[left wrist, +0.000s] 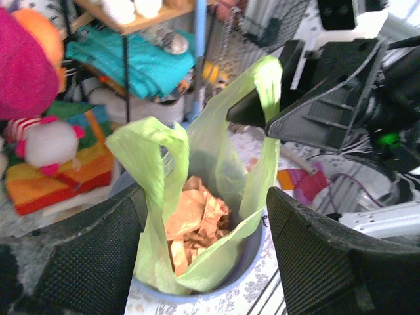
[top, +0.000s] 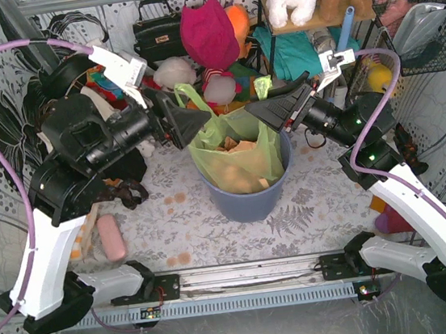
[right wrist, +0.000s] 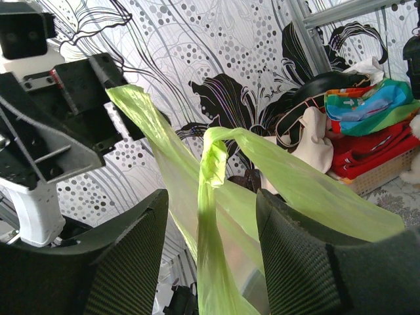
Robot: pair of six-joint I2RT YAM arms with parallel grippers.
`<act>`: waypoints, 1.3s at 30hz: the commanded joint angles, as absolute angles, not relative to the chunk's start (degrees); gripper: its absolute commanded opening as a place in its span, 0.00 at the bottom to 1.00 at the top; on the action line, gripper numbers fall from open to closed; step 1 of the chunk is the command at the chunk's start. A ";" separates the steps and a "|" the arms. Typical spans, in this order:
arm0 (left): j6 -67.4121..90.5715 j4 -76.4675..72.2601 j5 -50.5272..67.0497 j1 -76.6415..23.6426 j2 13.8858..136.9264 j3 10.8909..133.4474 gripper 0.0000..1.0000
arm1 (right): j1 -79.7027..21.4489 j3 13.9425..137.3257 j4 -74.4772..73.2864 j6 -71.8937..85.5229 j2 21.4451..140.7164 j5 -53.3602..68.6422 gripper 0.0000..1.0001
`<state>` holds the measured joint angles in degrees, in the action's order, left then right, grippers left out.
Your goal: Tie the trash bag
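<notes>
The trash bag (top: 238, 161) sits in the round blue-grey bin (top: 248, 205) in the middle of the table (top: 173, 222), between the two arms. Its mouth is open, so the tan crumpled paper (left wrist: 193, 216) shows inside. We think the bin is there to keep the thin bag upright and steady while the handles are worked. The two handles stand up above the rim, the left handle (left wrist: 147, 147) as a soft loop and the right handle (left wrist: 269, 75) pulled higher and thinner. Each one is near the arm on its own side, which suits a knot made by crossing them. The left gripper (left wrist: 207, 210) reaches in from its side with the jaws wide apart. Its handle lies in the gap, close to one finger, and is not pinched. The right gripper (right wrist: 211, 197) also has its jaws apart. A narrow strip of the green plastic hangs between them and a broad band passes beside one finger, so this handle seems draped there more than clamped. In our judgement the step in hand is to take hold of both handles, and no knot is made yet. The film is thin and slippery, so a late or shallow closing could let a handle slide out or pull the bag up from the bin.
</notes>
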<state>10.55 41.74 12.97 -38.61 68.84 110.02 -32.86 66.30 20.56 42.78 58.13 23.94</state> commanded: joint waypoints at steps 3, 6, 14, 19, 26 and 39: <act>25.73 19.07 46.37 -23.20 69.76 102.13 0.77 | -32.96 67.31 22.87 42.90 57.70 24.07 0.56; 36.18 3.76 56.73 -18.94 69.09 96.41 0.74 | -33.00 67.54 22.45 42.56 57.48 24.36 0.56; 39.34 -1.36 64.60 -13.98 67.59 94.61 0.76 | -32.97 68.98 22.49 42.45 57.57 26.27 0.55; 29.51 15.05 61.45 -11.43 67.06 97.62 0.78 | -32.96 68.91 22.51 42.61 57.51 26.37 0.55; 22.37 27.54 57.06 -11.13 67.64 97.67 0.79 | -32.96 68.91 21.72 42.46 57.24 26.13 0.55; 59.23 -25.44 71.23 -11.11 67.06 85.98 0.77 | -32.96 70.28 25.19 43.29 59.04 27.45 0.55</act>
<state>42.24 0.12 66.81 -11.51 65.98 86.41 -32.86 66.96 20.97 42.78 58.22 25.91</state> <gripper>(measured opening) 0.768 0.548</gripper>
